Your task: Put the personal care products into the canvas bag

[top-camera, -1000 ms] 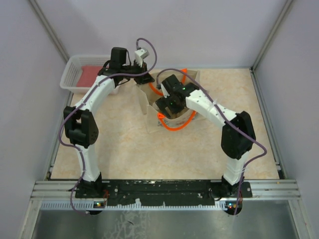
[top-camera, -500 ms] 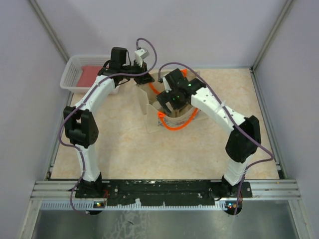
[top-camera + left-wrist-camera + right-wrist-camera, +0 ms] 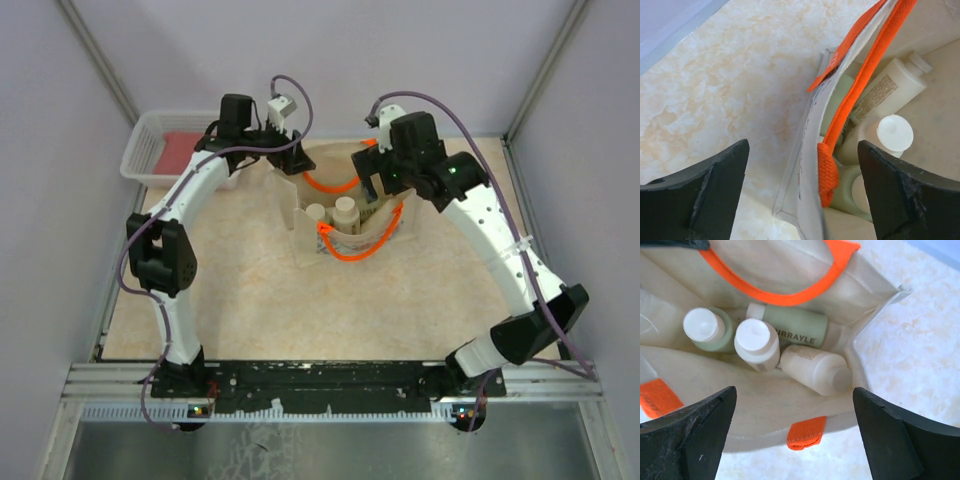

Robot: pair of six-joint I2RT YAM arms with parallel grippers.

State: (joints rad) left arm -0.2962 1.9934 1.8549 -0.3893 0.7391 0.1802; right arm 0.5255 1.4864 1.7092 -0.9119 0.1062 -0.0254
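Canvas bag (image 3: 760, 410) standing mouth-up on mid-bench (image 3: 230, 300), all four bottles inside. Green bottle (image 3: 715, 332) and cream bottle (image 3: 757, 342) upright, caps skyward; second green bottle (image 3: 795, 327) and second cream bottle (image 3: 815, 370) lying flat, long axes roughly parallel, caps toward opposite sides. Probably light, rigid, smooth-skinned: best pinched across the body. Bag limp; best taken by an orange handle (image 3: 775, 300). Left end effector (image 3: 802, 150) spread open astride the rim; right end effector (image 3: 794, 395) wide open, empty, above.

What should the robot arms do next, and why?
Probably lift the left gripper straight up, off the bag. Its open jaws straddle the bag's wall and orange handle, and all four bottles already sit inside, so nothing looks left to pack.
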